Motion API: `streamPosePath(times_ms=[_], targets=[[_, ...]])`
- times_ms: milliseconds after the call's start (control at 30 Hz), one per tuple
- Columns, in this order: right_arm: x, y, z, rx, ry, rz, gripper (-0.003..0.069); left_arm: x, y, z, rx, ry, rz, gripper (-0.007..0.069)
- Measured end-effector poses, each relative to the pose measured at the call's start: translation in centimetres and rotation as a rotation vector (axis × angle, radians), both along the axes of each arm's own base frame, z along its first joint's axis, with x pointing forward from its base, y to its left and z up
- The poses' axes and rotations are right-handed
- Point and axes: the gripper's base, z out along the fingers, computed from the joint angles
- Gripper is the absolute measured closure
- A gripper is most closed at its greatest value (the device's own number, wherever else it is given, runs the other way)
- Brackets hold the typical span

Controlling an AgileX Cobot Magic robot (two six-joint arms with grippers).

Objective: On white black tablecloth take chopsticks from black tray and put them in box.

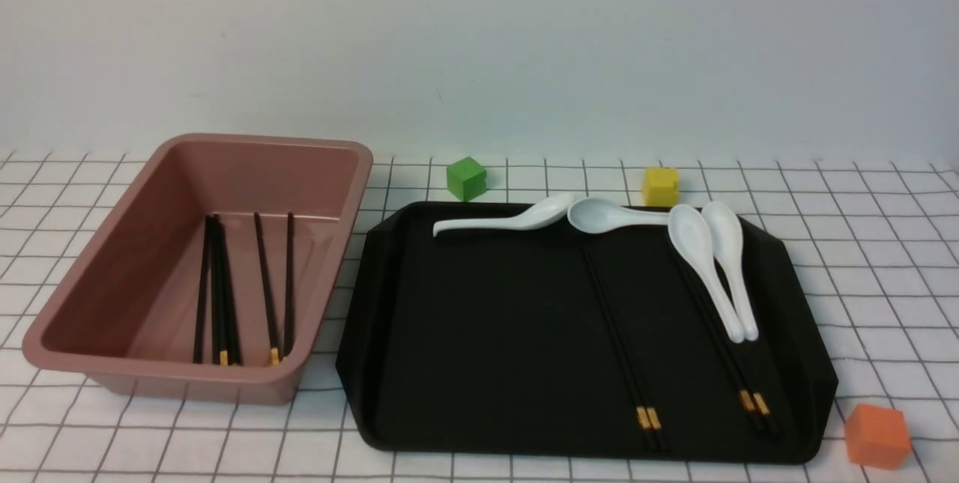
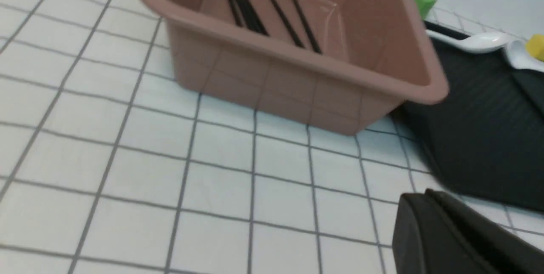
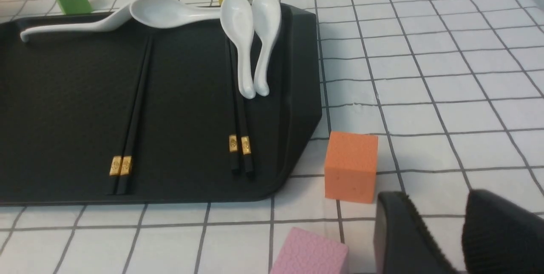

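The black tray point(image 1: 487, 333) lies on the grid tablecloth point(image 1: 861, 243), right of the pink-brown box point(image 1: 270, 140). Two pairs of black chopsticks lie in the tray, one in the middle point(image 1: 618, 333) and one at the right point(image 1: 737, 372), partly under the spoons. Several chopsticks point(image 1: 217, 288) lie in the box. Neither gripper shows in the front view. My left gripper point(image 2: 418, 195) is shut and empty over the cloth near the box point(image 2: 297, 83). My right gripper point(image 3: 437, 206) is open and empty over the cloth, beside the tray point(image 3: 63, 108) and its pairs point(image 3: 135, 108) point(image 3: 233, 143).
Several white spoons point(image 1: 697, 243) lie across the tray's far edge. A green cube point(image 1: 466, 178) and a yellow cube point(image 1: 660, 186) stand behind the tray. An orange cube point(image 3: 351, 167) and a pink cube point(image 3: 310, 252) sit by the tray's near right corner, close to my right gripper.
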Motion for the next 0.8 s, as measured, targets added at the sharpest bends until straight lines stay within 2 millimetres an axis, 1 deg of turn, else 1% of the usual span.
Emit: streamPosePath(times_ms=[67, 133, 300, 800], targets=[[0.0, 0.0, 0.0, 0.001, 0.0, 0.0, 0.0419, 0.13, 0.06, -1.07, -0.006, 0.02, 0.023, 0.0636], [0.0, 0.0, 0.0, 0.001, 0.0, 0.0, 0.0419, 0.2, 0.05, -1.62, -0.013, 0.028, 0.028, 0.0635], [0.0, 0.01, 0.0, 0.002, 0.0, 0.0, 0.0419, 0.35, 0.03, -1.32, -0.023, -0.017, 0.03, 0.0634], [0.0, 0.01, 0.0, 0.002, 0.0, 0.0, 0.0419, 0.35, 0.03, -1.39, -0.024, -0.014, 0.03, 0.0615]])
